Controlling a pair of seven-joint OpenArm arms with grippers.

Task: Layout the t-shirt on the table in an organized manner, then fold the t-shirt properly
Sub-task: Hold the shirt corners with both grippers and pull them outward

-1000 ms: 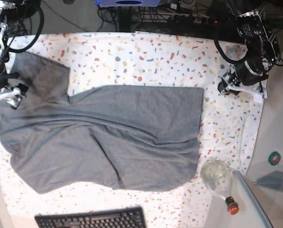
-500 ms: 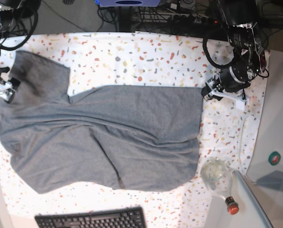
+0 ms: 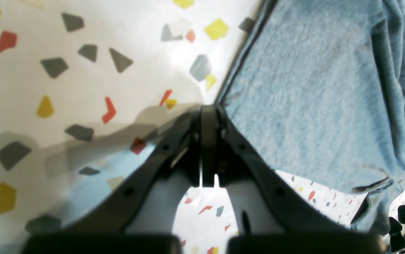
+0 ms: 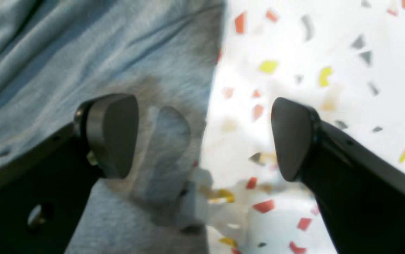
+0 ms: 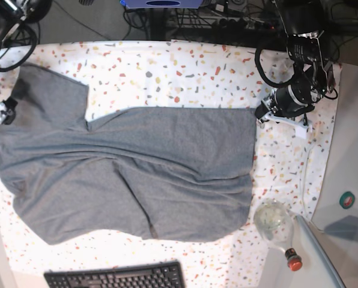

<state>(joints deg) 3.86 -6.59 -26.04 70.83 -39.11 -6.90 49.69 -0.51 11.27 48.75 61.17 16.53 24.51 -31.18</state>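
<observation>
now your left end effector (image 5: pixel 262 113) has slid in to the t-shirt (image 5: pixel 131 174)'s right hem corner, closed on nothing, while your right end effector (image 4: pixel 204 135), open, has drawn back to the left sleeve edge. so layout continues. the shirt lies wrinkled on the tabletop (image 5: pixel 185 72), long axis left-right, hem pointing right.

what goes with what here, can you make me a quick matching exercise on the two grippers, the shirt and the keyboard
1. left gripper
2. right gripper
3. t-shirt
4. keyboard

a. jaws wide apart over the shirt's edge
b. at the near edge of the table
c. jaws shut at the shirt's corner
d. spread out, wrinkled

Pairs: 1-c, 2-a, 3-d, 4-b
</observation>
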